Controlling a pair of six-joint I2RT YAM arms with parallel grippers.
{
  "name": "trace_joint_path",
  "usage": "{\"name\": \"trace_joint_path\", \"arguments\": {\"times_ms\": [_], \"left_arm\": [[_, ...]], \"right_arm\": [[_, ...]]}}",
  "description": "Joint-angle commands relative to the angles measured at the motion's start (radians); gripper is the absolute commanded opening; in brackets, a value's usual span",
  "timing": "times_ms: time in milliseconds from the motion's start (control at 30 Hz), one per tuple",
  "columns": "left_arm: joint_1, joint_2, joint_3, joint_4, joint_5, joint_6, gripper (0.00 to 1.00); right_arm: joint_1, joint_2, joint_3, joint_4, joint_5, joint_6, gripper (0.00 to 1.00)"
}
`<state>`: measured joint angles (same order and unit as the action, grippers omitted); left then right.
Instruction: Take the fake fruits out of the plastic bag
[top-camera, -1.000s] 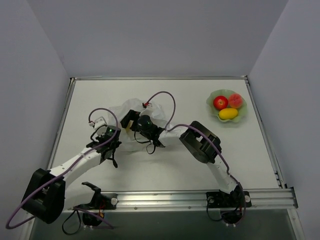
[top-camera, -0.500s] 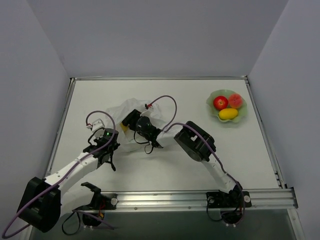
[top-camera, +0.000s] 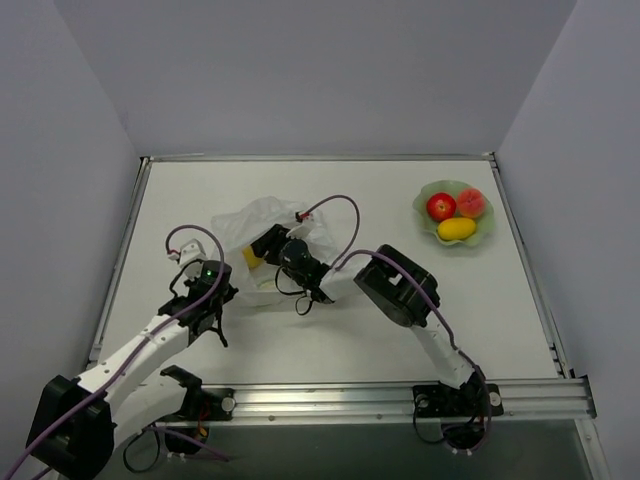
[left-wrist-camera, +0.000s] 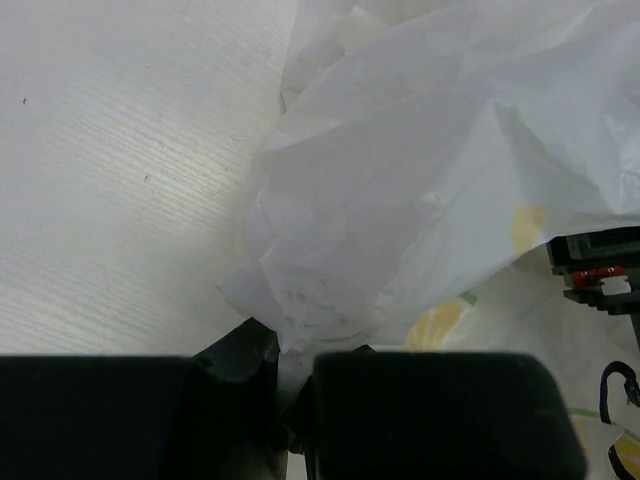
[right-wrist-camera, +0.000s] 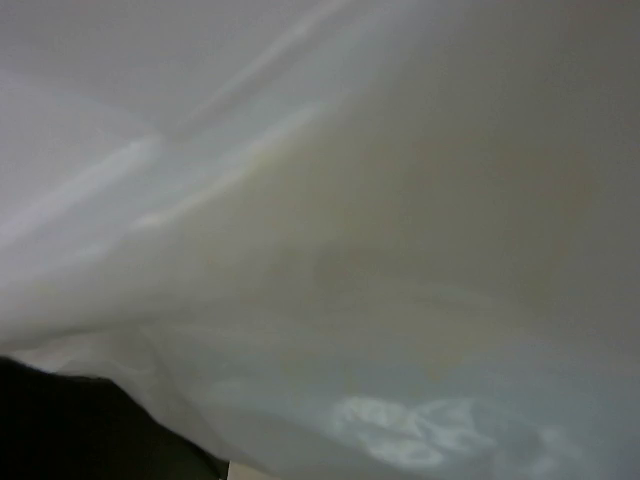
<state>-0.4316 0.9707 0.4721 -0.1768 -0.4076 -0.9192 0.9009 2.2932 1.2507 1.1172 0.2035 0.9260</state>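
The plastic bag (top-camera: 245, 222) lies crumpled left of the table's middle. My left gripper (left-wrist-camera: 295, 372) is shut on a corner of the bag (left-wrist-camera: 420, 190); in the top view it (top-camera: 215, 292) sits at the bag's near left edge. My right gripper (top-camera: 264, 250) reaches into the bag's mouth, next to a yellow fake fruit (top-camera: 250, 258). Translucent plastic (right-wrist-camera: 330, 250) fills the right wrist view and hides all but part of one dark finger. A red apple (top-camera: 440, 206), a peach (top-camera: 471, 202) and a yellow oval fruit (top-camera: 456, 228) lie in the dish.
The pale green wavy-edged dish (top-camera: 428, 192) stands at the far right. A metal rail (top-camera: 400, 392) runs along the near edge. Purple cables (top-camera: 335, 205) loop above both wrists. Grey walls enclose the table on three sides.
My left gripper has barely moved and still holds the bag corner. The right gripper stays in the bag's mouth.
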Motion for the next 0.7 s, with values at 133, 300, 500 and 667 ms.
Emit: {"name": "trace_joint_path", "arguments": {"times_ms": [133,300,500,667], "left_arm": [[-0.013,-0.085,0.075,-0.041,-0.002,0.022,0.02],[-0.045,-0.099,0.138,-0.064,-0.023,0.042,0.02],[-0.082,-0.083,0.181,-0.066,-0.037,0.046,0.03],[-0.173,-0.04,0.206,-0.088,-0.115,0.04,0.03]], "right_arm": [[0.05,-0.263,-0.131,-0.04,0.18,-0.277,0.02],[0.096,-0.38,-0.23,-0.037,0.238,-0.415,0.02],[0.177,-0.497,-0.325,0.056,0.269,-0.599,0.02],[0.245,-0.525,-0.347,0.162,0.28,-0.599,0.02]]}}
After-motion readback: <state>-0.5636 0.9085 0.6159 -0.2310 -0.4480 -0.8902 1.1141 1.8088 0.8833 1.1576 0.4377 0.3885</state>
